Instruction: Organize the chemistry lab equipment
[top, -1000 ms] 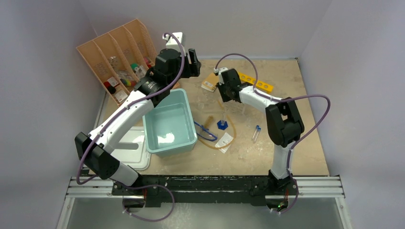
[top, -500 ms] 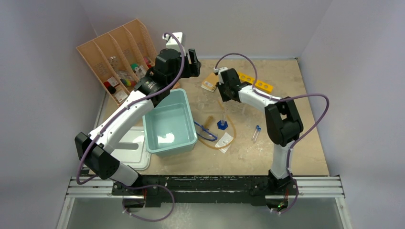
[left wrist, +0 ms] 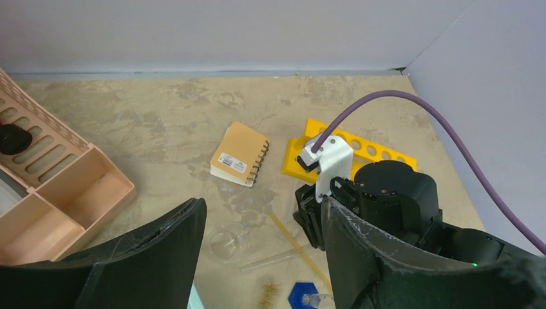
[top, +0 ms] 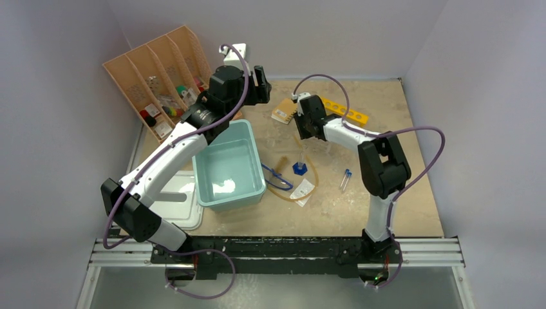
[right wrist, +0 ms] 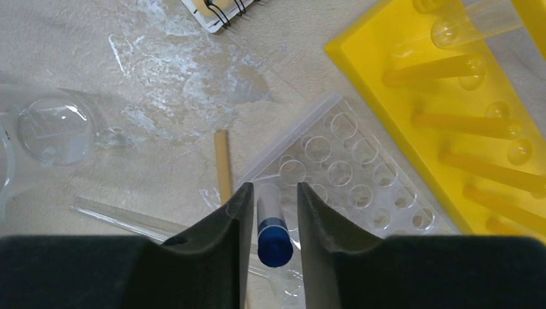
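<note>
Right fingers (right wrist: 219,251) releasing blue-capped test tube (right wrist: 273,228) above clear well plate (right wrist: 351,161), left fingers (left wrist: 161,251) spread wide

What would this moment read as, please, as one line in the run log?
left gripper: open, empty | right gripper: opening around blue-capped test tube, over clear well plate | yellow rack: beside plate

Robot test booth: grey walls (top: 64,38) box a tabletop (top: 412,193) strewn with test tubes (top: 346,179) and goggles (top: 278,182).
</note>
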Controlling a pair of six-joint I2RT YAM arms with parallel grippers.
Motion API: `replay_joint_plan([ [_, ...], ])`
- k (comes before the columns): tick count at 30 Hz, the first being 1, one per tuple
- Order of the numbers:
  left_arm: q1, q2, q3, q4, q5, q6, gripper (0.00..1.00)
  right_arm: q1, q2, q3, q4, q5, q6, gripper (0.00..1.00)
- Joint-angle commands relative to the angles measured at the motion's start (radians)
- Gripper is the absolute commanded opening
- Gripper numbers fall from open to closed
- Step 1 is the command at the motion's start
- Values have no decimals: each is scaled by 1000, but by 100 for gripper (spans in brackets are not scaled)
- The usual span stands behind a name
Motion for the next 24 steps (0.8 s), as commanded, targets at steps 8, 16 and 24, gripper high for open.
replay_joint_plan([
  [8,4,-4,24,46,3,-17,65,-21,-136,6,-49,-43,79,58],
  [16,4,-21,26,36,-12,-18,65,-77,-261,23,-118,-99,186,61],
  [24,4,-87,-36,34,-26,1,66,-148,-516,-76,-334,93,400,46],
])
